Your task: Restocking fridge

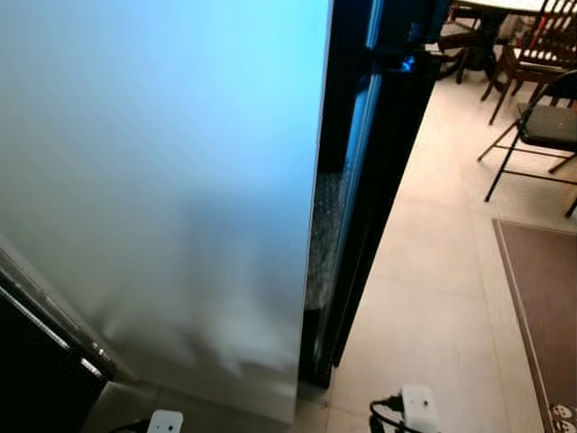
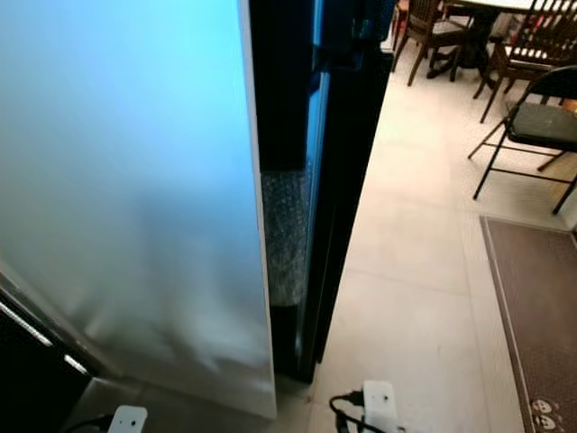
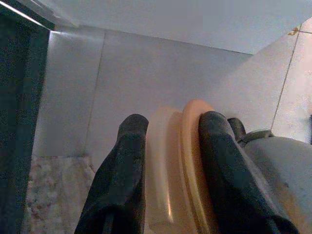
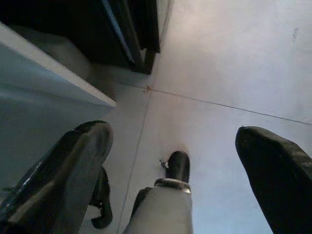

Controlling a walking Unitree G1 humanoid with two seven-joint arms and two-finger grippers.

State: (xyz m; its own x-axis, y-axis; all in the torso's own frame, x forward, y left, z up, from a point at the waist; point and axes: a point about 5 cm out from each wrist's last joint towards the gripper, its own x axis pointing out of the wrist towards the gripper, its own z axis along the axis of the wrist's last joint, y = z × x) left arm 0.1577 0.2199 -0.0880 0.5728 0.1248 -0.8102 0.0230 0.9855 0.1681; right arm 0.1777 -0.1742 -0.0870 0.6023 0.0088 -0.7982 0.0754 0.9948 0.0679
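left gripper [image 3: 168, 170] around orange container [image 3: 175, 165]

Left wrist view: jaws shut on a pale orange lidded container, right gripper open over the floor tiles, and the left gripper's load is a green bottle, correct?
Not the last part. The left gripper holds no green bottle: the left wrist view shows its jaws shut on a pale orange container. The right gripper is indeed open over the floor tiles.

Pale tiled floor [image 1: 433, 298] with thin grout lines, lit evenly. At right, a brown mat [image 1: 545, 307] lies along the floor's edge. Beyond it stands a black folding chair [image 1: 541, 131]; farther back, dark wooden chairs [image 2: 424, 32] surround a dining table [image 2: 491, 7]. Bluish light falls from above.
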